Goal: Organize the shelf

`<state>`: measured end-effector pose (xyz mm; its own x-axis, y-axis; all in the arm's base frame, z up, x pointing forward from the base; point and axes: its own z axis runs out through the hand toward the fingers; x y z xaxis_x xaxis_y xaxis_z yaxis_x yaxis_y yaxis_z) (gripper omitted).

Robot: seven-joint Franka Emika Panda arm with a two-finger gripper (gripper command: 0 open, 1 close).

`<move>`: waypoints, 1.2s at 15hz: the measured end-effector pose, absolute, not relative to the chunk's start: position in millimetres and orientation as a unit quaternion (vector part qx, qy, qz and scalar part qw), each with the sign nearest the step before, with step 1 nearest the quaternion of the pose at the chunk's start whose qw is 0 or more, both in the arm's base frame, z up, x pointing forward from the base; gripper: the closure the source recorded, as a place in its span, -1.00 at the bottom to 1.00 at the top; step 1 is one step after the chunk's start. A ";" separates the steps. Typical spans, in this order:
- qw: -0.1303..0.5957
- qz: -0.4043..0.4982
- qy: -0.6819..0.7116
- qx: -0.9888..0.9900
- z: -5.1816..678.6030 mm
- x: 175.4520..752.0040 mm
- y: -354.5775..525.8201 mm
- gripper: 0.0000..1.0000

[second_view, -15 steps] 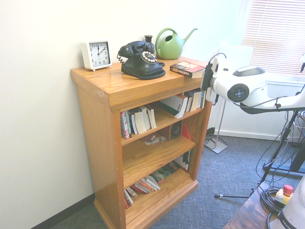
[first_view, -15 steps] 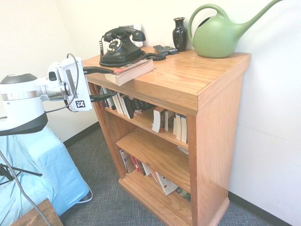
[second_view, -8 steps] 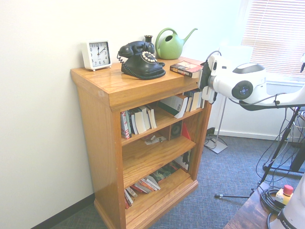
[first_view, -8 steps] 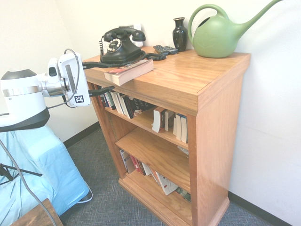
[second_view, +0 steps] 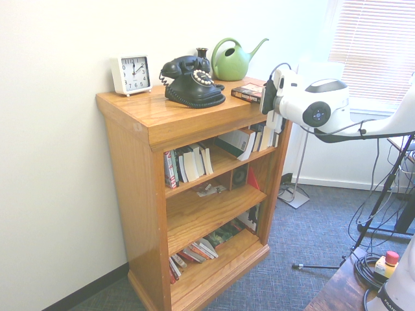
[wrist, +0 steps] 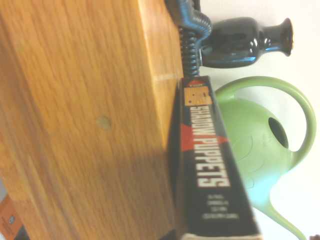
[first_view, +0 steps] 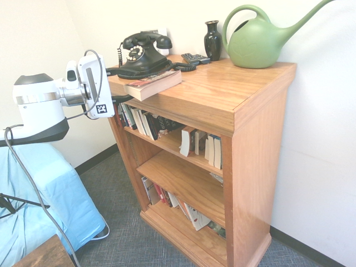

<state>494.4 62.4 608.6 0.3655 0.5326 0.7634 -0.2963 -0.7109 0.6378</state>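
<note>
In the upper left of the first exterior view, the gripper [first_view: 123, 84] stands with jaws wide apart, facing the paperback [first_view: 158, 85] atop the shelf [first_view: 258, 128], which fills the centre. Closing too low could pinch the wooden edge; pushing forward could shove the book into the telephone [first_view: 139, 58].

Book [first_view: 153, 85] lies on the shelf [first_view: 261, 167], between telephone [first_view: 146, 55] and front edge.

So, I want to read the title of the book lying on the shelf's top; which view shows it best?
The wrist view: the book's spine faces it, reading "Shadow Puppets". The first exterior view shows its pale page edges; the second, a small, partly hidden spine.
</note>
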 end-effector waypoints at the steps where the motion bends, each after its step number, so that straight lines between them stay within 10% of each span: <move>1: 0.371 0.557 0.080 0.738 608.3 494.3 62.4 1.00; 18: 0.293 0.580 -0.026 0.760 650.6 423.4 73.8 1.00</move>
<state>423.4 73.8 650.6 0.3265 0.3004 0.8962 -0.3781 -0.8275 0.4151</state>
